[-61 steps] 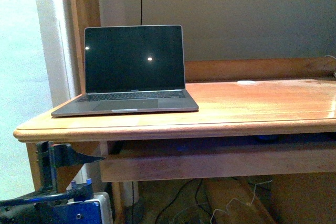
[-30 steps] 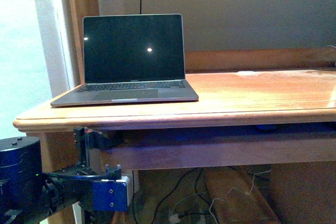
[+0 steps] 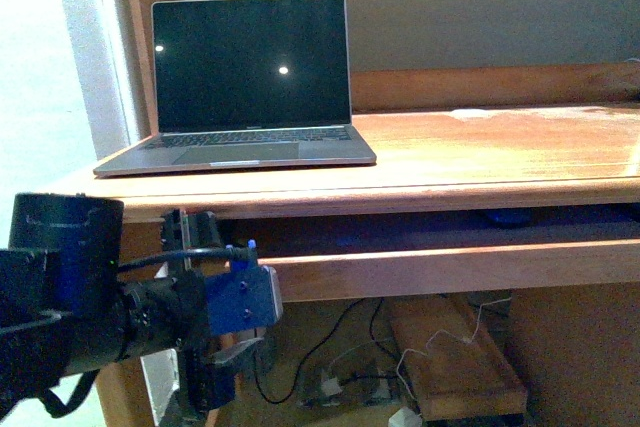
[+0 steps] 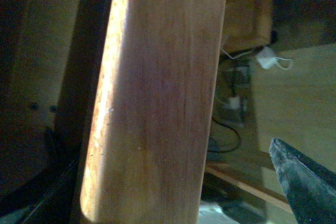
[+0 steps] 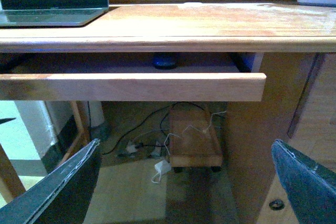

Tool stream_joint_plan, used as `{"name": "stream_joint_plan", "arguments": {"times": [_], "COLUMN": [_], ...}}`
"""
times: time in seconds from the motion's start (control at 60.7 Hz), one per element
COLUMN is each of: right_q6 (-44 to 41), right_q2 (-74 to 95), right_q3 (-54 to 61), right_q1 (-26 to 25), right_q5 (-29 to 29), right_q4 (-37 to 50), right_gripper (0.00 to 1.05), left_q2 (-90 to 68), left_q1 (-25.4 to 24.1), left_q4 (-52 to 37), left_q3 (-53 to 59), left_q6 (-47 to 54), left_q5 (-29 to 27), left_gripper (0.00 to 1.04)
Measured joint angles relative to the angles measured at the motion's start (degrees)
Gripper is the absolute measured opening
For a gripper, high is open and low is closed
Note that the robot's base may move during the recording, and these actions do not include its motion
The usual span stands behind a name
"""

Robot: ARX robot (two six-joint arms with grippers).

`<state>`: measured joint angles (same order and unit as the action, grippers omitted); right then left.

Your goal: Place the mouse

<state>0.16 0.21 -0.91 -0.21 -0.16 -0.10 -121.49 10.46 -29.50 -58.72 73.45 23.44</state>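
The mouse [image 5: 165, 61] is a small dark rounded shape lying inside the pull-out wooden tray [image 5: 131, 86] under the desk top. It also shows in the front view [image 3: 510, 217] as a dark patch in the tray's shadow. My right gripper [image 5: 185, 148] is open and empty, well in front of and below the tray, with its fingers [image 5: 63, 187] at both sides of the view. My left gripper [image 3: 197, 230] is open, low at the desk's left front corner. In the left wrist view one finger [image 4: 302, 182] shows beside a wooden rail [image 4: 157, 103] that is very close.
An open laptop [image 3: 245, 82] with a dark screen stands on the desk top [image 3: 500, 152] at the left. Under the desk are cables and a plug [image 5: 160, 167] and a low wooden trolley [image 5: 193, 142]. A desk side panel [image 5: 252, 145] stands at the right.
My left arm has risen into view at the lower left and moved right, up to the desk's front corner. The laptop and desk sit higher in the front view.
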Motion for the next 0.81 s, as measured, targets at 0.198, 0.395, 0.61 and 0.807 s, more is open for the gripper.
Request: {"name": "stream_joint_plan", "arguments": {"times": [0.198,0.395,0.61,0.807], "right_q6": [0.0,0.0,0.0,0.0], "right_q2": [0.0,0.0,0.0,0.0], "right_q3": [0.0,0.0,0.0,0.0], "right_q1": [0.0,0.0,0.0,0.0], "right_q5": [0.0,0.0,0.0,0.0], "right_q4": [0.0,0.0,0.0,0.0], "right_gripper": [0.97,0.97,0.97,0.97], "left_q2": [9.0,20.6,32.4,47.4], "left_q1": [-1.0,-0.8,0.5,1.3], "left_q4": [7.2,13.1,14.3,11.5], "left_q3": [7.1,15.5,22.4,29.2], "left_q6": [-8.7,-24.9,-47.9,-73.6], "left_q5": [7.8,14.8,15.1,11.7], "left_gripper": [0.97,0.97,0.97,0.97]}}
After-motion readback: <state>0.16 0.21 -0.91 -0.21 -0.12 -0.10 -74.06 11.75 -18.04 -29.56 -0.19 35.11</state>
